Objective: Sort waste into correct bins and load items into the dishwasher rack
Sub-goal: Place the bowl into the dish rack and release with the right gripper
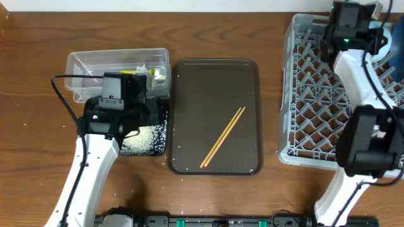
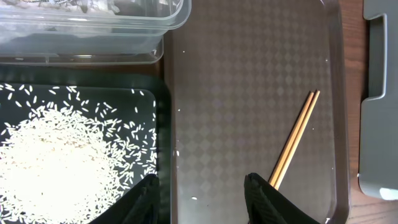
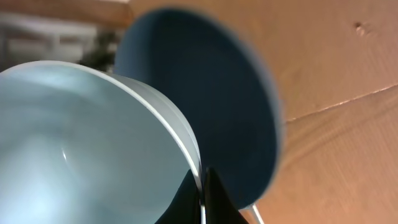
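My left gripper [image 2: 202,194] is open and empty, high over the edge between the black tub [image 2: 158,124] holding loose white rice [image 2: 56,162] and the brown tray [image 2: 249,87]. The wooden chopsticks [image 2: 295,138] lie on the tray by its right finger; they also show overhead [image 1: 223,137]. My right gripper [image 3: 203,186] is shut on the rim of the pale blue bowl [image 3: 93,143], with the dark blue plate [image 3: 230,106] right behind it. The right arm [image 1: 353,28] is over the far right of the grey rack [image 1: 309,94]. The cups are out of view.
The clear tub [image 1: 120,62] stands behind the black tub [image 1: 148,139] and holds the yellow-green wrapper [image 1: 140,70] and the white tissue [image 1: 160,76]. A few stray rice grains lie on the tray [image 1: 214,82]. The rack's edge [image 2: 379,93] is right of the tray.
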